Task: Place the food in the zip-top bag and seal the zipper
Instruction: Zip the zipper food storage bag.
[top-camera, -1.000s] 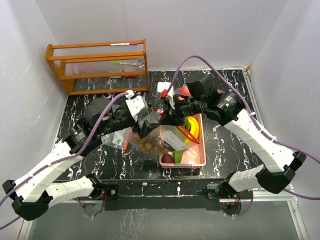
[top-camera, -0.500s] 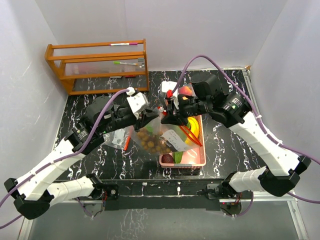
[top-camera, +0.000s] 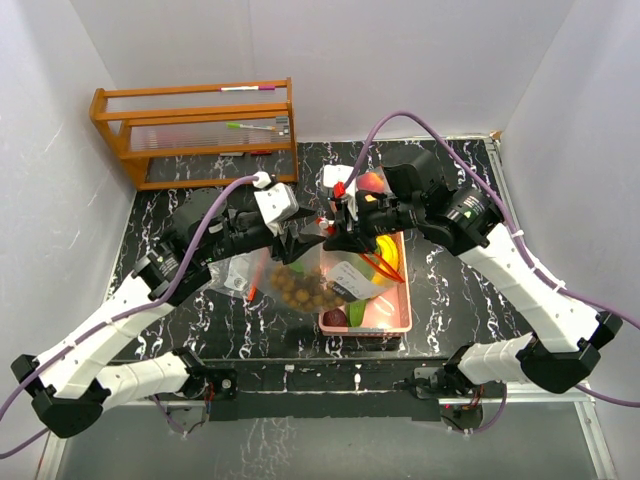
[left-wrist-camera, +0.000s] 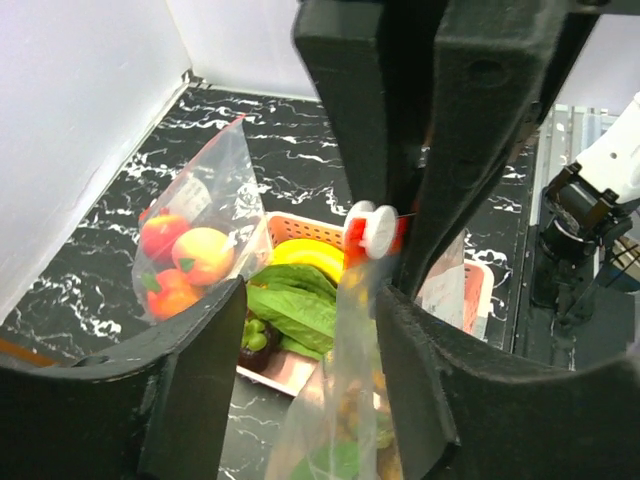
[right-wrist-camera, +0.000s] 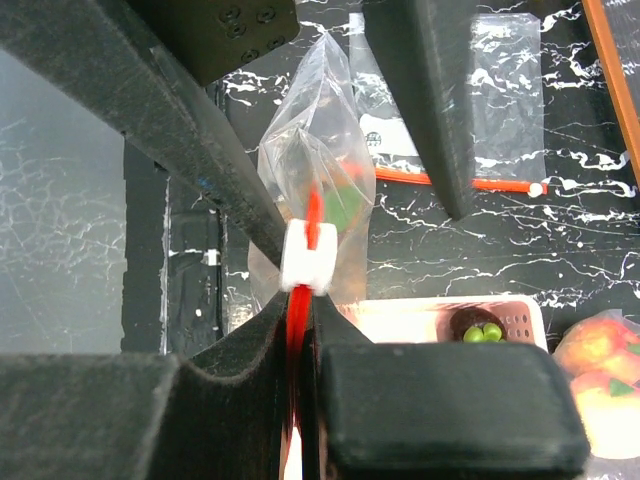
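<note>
Top external view: a clear zip-top bag (top-camera: 300, 270) is held up by its top at mid-counter, between the two arms, with a tan longan bunch (top-camera: 300, 290) inside. Its red zipper (right-wrist-camera: 296, 335) carries a white slider (right-wrist-camera: 308, 257). The right fingers (right-wrist-camera: 420, 400) are pressed together on the zipper, just beside the slider. The left fingers (left-wrist-camera: 190, 380) stand apart on either side of the bag's top without clamping it. Just right of the bag sits a pink basket (top-camera: 402, 322) holding yellow bananas (top-camera: 385, 255) and a dark purple fruit (top-camera: 335, 317). A second bag of orange-red fruit (top-camera: 370, 183) lies behind the basket on the black marbled counter (top-camera: 450, 300). A wooden rack (top-camera: 195, 130) stands at the far left.
</note>
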